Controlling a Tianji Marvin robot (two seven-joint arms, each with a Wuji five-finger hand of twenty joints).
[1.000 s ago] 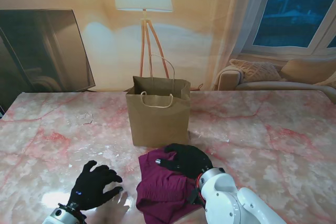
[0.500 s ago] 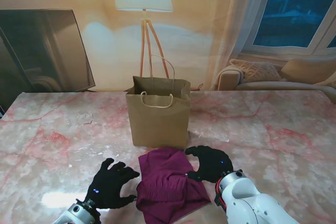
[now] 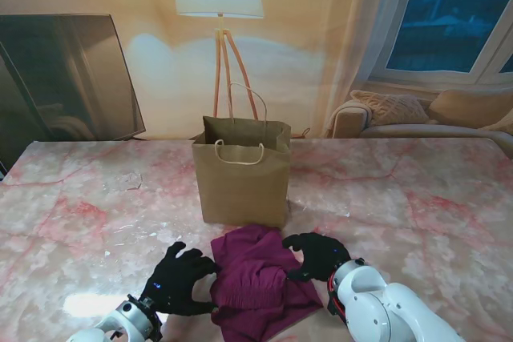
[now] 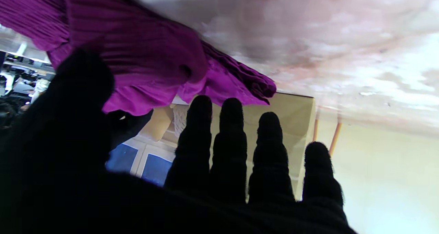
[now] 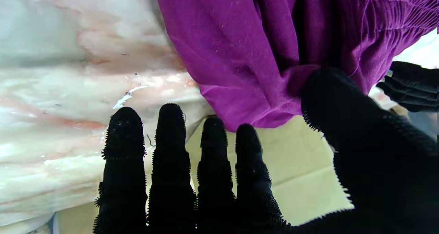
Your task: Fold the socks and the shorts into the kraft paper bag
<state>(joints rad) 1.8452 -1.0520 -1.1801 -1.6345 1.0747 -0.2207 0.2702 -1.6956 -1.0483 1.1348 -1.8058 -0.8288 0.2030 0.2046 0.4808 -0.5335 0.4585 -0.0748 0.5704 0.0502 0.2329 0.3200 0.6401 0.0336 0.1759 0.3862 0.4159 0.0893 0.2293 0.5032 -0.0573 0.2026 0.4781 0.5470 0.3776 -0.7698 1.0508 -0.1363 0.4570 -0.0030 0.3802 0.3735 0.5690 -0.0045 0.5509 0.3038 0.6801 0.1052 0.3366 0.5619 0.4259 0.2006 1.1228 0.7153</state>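
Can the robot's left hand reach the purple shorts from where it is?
Probably yes. The left hand sits right beside the purple shorts, its thumb at the cloth edge, with nothing in between. The right hand flanks the other side.

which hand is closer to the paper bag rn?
Right. The right hand sits at the shorts' right edge, just short of the bag's near right corner. The left hand is at the shorts' left edge, nearer to me and farther from the bag.

Floor lamp [image 3: 218, 6] behind the marble table [image 3: 417, 206]; sofa [image 3: 417, 118]; window [image 3: 457, 18].
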